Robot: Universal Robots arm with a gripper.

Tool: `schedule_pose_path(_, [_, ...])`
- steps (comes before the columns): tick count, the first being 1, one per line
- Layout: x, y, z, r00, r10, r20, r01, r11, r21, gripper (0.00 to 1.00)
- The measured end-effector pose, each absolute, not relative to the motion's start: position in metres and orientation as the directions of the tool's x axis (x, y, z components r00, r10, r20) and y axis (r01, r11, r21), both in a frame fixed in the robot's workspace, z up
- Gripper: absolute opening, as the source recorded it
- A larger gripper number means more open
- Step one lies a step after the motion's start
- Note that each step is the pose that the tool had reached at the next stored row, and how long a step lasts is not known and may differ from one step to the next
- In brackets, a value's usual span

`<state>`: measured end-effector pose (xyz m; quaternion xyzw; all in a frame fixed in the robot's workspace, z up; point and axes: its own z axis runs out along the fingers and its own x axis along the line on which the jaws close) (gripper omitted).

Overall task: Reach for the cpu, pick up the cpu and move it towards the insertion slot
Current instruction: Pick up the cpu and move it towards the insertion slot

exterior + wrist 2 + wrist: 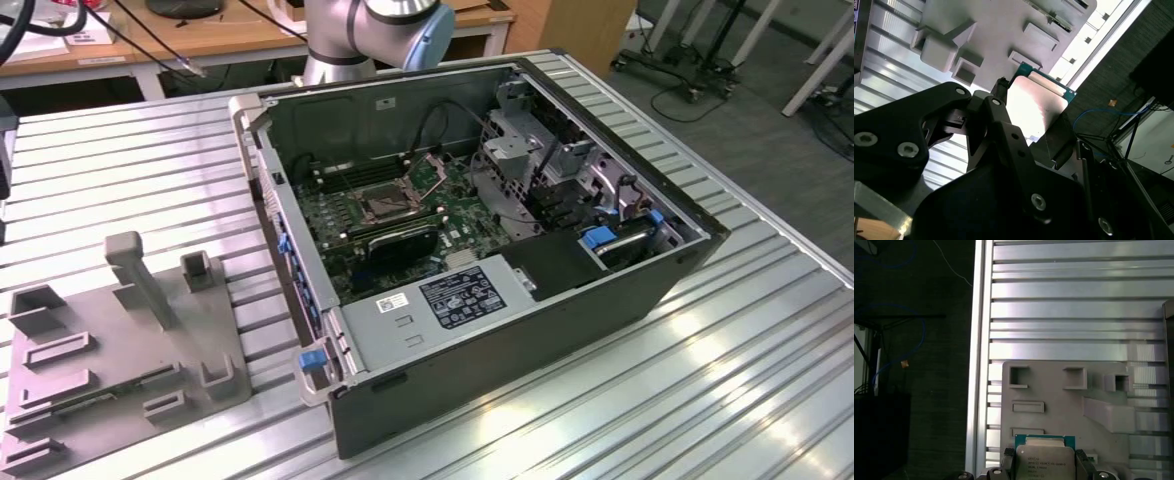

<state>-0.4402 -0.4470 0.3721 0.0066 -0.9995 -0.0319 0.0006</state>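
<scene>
The gripper point(1030, 116) is clamped on the cpu point(1045, 463). Its black fingers point(1008, 463) press two opposite edges, so the pale metal face looks toward the first wrist view, with the green board rim showing beyond it. The chip is near enough square that it has no long axis to speak of. In both wrist views the grey plastic tray point(187, 322) lies behind the chip and well apart from it, so I judge the cpu lifted clear above the tray. In the exterior view that tray sits at about 8 o'clock on the ribbed aluminium table point(134, 170). The insertion slot point(379, 206), inside the open computer case point(534, 330), lies toward 2 o'clock from the tray, across the case's side wall. One edge of the chip is cut off in the first wrist view, and its contact side is hidden. Whether the slot's metal frame stands open is hard to make out.
</scene>
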Motion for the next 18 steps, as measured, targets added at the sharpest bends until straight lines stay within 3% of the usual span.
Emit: schedule_pose_path(18, [-0.4344,-0.4470,0.3721,-1.000,-0.013,0.001,-0.013,0.998,0.064,0.55])
